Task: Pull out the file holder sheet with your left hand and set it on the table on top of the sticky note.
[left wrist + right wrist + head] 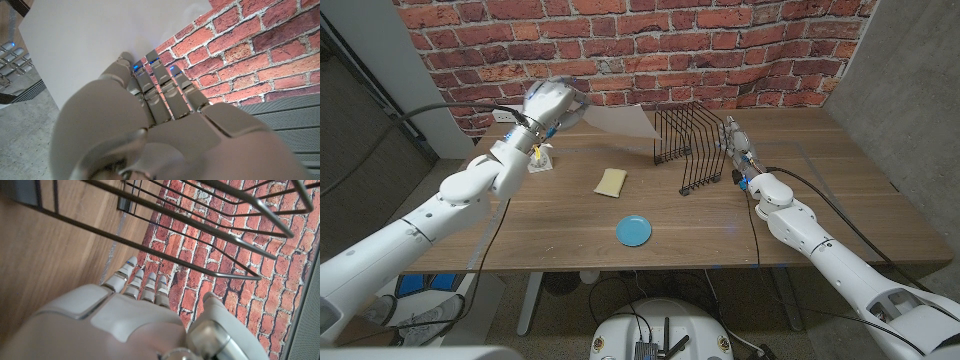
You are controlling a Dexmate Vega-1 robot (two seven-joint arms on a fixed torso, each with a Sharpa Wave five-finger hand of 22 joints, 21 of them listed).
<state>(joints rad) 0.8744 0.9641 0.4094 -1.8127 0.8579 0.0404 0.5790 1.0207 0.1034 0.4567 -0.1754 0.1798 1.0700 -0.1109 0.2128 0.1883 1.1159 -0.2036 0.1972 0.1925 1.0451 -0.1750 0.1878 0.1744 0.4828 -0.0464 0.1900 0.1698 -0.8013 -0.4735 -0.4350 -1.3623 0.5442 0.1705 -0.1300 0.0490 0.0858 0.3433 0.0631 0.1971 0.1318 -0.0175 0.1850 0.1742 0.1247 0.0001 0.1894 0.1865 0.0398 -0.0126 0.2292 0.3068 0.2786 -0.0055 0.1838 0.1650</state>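
Thin pale sheet point(615, 122) gripped in raised left hand point(552, 101); right hand point(734, 142) against black wire rack point(692, 150), grip unclear.

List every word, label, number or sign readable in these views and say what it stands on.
None can be read.
The sheet held up by the left hand is blank.
The sticky note, the blue disc and the wire file holder beside the right hand bear no print.

Wooden table point(560, 240), sticky note point(611, 181), blue disc point(633, 231), wire file holder point(692, 150)
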